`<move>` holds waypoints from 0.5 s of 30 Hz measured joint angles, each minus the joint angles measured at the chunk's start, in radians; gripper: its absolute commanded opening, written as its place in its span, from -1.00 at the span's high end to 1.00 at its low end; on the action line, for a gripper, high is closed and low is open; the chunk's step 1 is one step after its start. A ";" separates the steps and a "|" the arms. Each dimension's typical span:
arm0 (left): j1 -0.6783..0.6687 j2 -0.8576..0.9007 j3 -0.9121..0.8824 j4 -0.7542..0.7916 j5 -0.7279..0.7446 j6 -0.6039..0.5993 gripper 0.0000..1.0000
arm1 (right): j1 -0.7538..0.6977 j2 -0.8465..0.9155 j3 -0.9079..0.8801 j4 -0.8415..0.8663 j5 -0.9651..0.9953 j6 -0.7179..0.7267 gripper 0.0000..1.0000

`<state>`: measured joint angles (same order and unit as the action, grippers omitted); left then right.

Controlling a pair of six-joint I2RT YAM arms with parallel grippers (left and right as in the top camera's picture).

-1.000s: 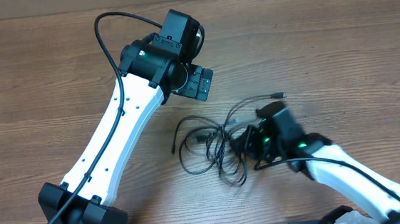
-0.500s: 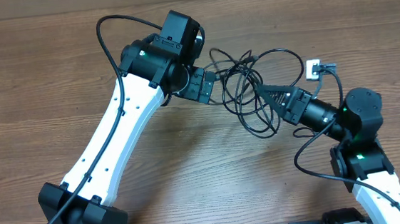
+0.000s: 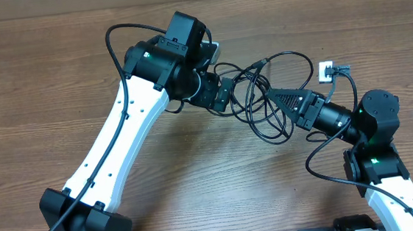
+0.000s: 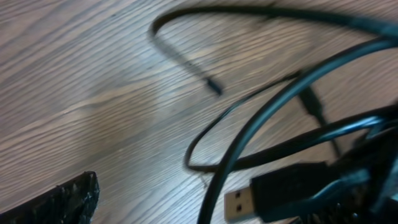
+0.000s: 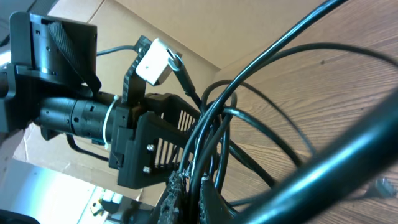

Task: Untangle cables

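Setting: a brown wood-grain table [image 3: 41, 77] seen from above, with two white-and-black robot arms reaching toward its middle.

Cables: a tangle of thin black flexible cables [image 3: 253, 101] sits right of centre, between the two grippers. Its loops overlap one another. One wide loop arcs to the far right, and another sags toward the near side.

Right gripper: the black right gripper [image 3: 272, 92] points left from the right side. Its jaws are pinched together into a narrow tip, clamping a bit of cable on the right of the tangle.

Left gripper: the black left gripper [image 3: 219, 74] is at the left edge of the tangle, with its jaws spread fully apart. A few strands run into the gap between its fingers, and nothing is clamped. Whether any strand touches a finger cannot be told.

Left wrist view: blurred black cords cross close to the lens above the wood. A black USB plug with a metal end [image 4: 245, 202] shows near the bottom. A small plug tip [image 4: 213, 86] lies farther off, and one dark finger [image 4: 62, 199] shows at the lower left.

Right wrist view: cords fan out from the closed fingers [image 5: 183, 196] toward the wide-open left gripper [image 5: 177, 93], which has a white camera mounted on it.
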<state>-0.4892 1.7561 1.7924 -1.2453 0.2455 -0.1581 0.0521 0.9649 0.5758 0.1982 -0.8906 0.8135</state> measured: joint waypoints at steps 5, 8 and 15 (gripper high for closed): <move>0.000 0.000 0.000 0.031 0.060 -0.042 -1.00 | -0.005 0.000 0.000 -0.038 -0.002 -0.054 0.92; 0.000 0.000 0.000 0.068 0.112 -0.056 -0.99 | -0.008 0.001 0.000 -0.080 -0.002 -0.078 0.92; 0.000 0.000 0.000 0.095 0.175 -0.077 -1.00 | -0.008 0.009 0.000 -0.086 -0.002 -0.112 0.93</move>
<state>-0.4889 1.7561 1.7924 -1.1507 0.4202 -0.2348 0.0444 0.9737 0.5758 0.1120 -0.8921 0.7013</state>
